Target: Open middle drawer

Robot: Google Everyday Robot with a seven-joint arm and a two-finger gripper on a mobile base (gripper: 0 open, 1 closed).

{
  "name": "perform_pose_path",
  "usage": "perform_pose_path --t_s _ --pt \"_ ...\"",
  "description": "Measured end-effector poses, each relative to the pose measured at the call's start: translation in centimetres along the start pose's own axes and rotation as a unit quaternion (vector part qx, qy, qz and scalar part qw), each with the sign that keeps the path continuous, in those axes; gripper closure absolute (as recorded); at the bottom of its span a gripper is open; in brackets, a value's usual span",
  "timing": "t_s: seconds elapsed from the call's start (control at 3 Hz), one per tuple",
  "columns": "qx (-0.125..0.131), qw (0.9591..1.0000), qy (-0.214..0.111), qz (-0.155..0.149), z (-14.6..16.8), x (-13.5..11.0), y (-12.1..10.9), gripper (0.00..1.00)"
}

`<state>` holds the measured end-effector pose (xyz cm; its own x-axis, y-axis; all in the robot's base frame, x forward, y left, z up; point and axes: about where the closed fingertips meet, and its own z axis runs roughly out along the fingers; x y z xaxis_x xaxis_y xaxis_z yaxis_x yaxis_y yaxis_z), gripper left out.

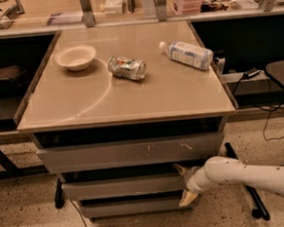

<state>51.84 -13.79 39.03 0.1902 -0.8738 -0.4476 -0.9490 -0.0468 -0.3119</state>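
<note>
The middle drawer (pixel 122 186) is a plain grey front under the taller top drawer (pixel 115 155), which has white scratch marks. The thin bottom drawer (pixel 134 206) lies below it. My gripper (pixel 184 183) is at the right end of the middle drawer's front, on a white arm (pixel 248 175) that comes in from the right. It is open. One fingertip (pixel 179 169) is above the front's top edge and the other is below its bottom edge. The drawer's inside is hidden.
The cabinet's tan top (pixel 146 98) carries a white bowl (pixel 75 57), a crushed can (pixel 126 68) and a lying plastic bottle (pixel 186 54). Black caster legs (pixel 59 193) stand at the base on speckled floor. Cables (pixel 274 121) and a dark desk are to the right.
</note>
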Motion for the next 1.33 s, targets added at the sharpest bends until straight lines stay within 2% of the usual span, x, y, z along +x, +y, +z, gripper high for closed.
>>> perform_pose_path --t_s 1.0,1.33 --pt "-0.008 0.9999 -0.002 0.007 -1.0 -0.1 -0.3 0.88" --pt "0.003 0.9993 -0.010 0.036 -1.9 0.2 2.7 1.00"
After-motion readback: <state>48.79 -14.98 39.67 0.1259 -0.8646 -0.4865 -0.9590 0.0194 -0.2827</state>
